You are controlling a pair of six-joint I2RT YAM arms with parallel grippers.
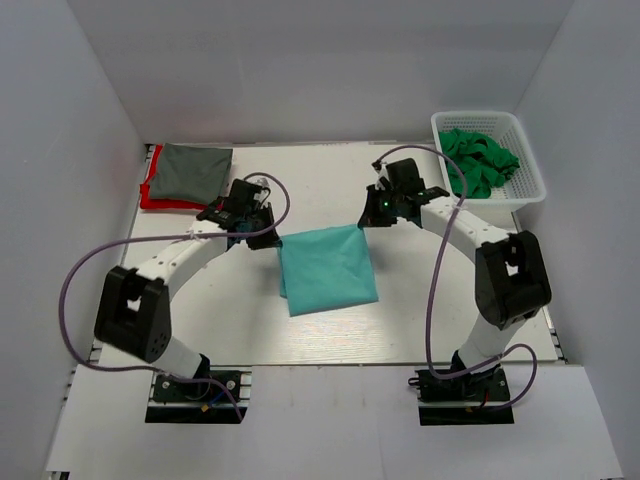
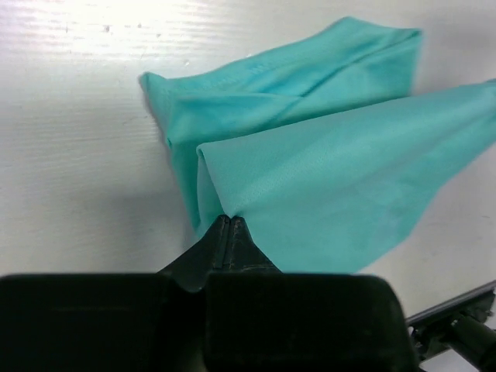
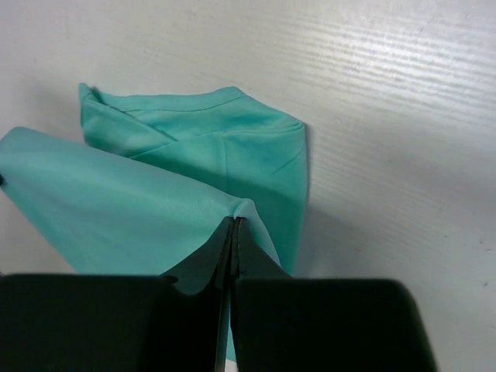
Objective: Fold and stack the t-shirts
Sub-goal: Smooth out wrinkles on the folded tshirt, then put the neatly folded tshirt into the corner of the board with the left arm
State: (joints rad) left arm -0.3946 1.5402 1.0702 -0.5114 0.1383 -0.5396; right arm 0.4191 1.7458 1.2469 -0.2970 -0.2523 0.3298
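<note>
A light teal t-shirt [image 1: 328,268] lies partly folded in the middle of the table. My left gripper [image 1: 272,238] is shut on its far left corner and my right gripper [image 1: 366,222] is shut on its far right corner, both lifting the top layer. In the left wrist view the pinched teal cloth [image 2: 333,194] rises from my left gripper [image 2: 229,219]. In the right wrist view the cloth [image 3: 132,201] meets my right gripper [image 3: 234,223]. A folded dark grey t-shirt [image 1: 192,170] lies on a red t-shirt [image 1: 150,198] at the far left. Bright green t-shirts [image 1: 478,160] fill the basket.
A white lattice basket [image 1: 532,170] stands at the far right corner of the table. The white table [image 1: 320,180] is walled by pale panels on three sides. Purple cables loop from both arms.
</note>
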